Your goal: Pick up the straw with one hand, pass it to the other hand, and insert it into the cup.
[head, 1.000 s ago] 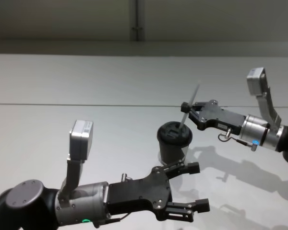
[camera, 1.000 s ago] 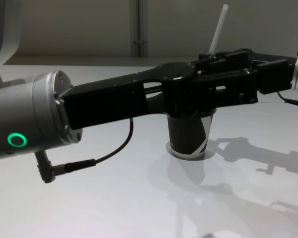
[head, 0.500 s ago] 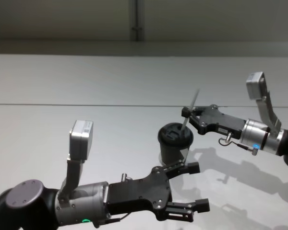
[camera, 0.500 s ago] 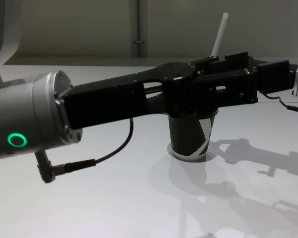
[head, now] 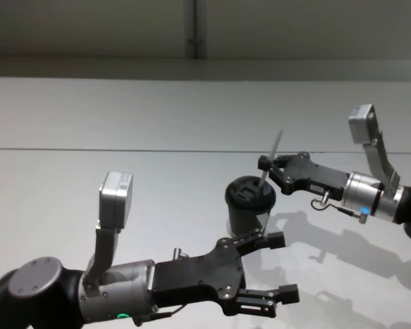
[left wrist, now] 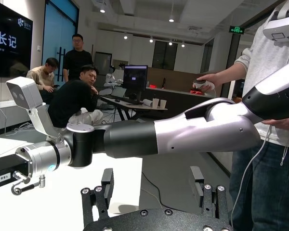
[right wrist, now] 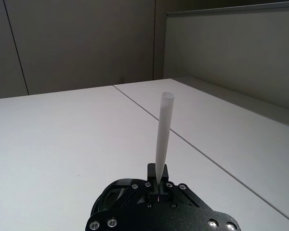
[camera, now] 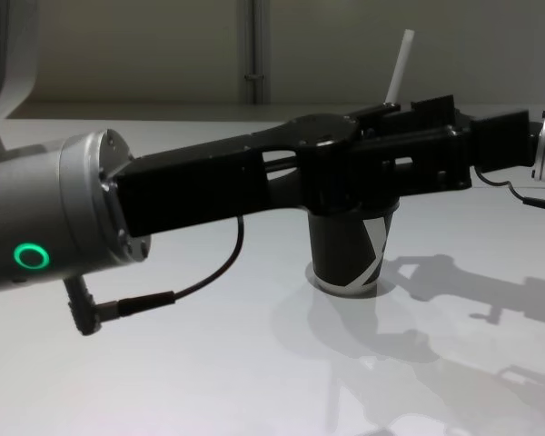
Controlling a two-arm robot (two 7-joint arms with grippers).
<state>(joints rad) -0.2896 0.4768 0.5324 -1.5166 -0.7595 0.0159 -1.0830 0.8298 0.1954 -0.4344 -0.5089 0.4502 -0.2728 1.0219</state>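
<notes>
My right gripper (head: pixel 263 163) was clamped on the straw (head: pixel 270 161), holding it tilted over the cup (head: pixel 249 205), with the straw's lower end at the black domed lid. From my right wrist, the straw (right wrist: pixel 163 134) rose out of the pinched jaws toward the far wall. The cup (camera: pixel 347 252) stood upright on the white table (head: pixel 123 178), its white slanted stripes showing at chest level below my arms (I could make out no brand or lettering on it).

My left gripper (head: pixel 274 269) hung near the cup on my side of it, jaws spread wide and holding nothing. My left wrist camera looked out at a room where a dark wall screen (left wrist: pixel 9 38) carried white Chinese characters and the words "t Show".
</notes>
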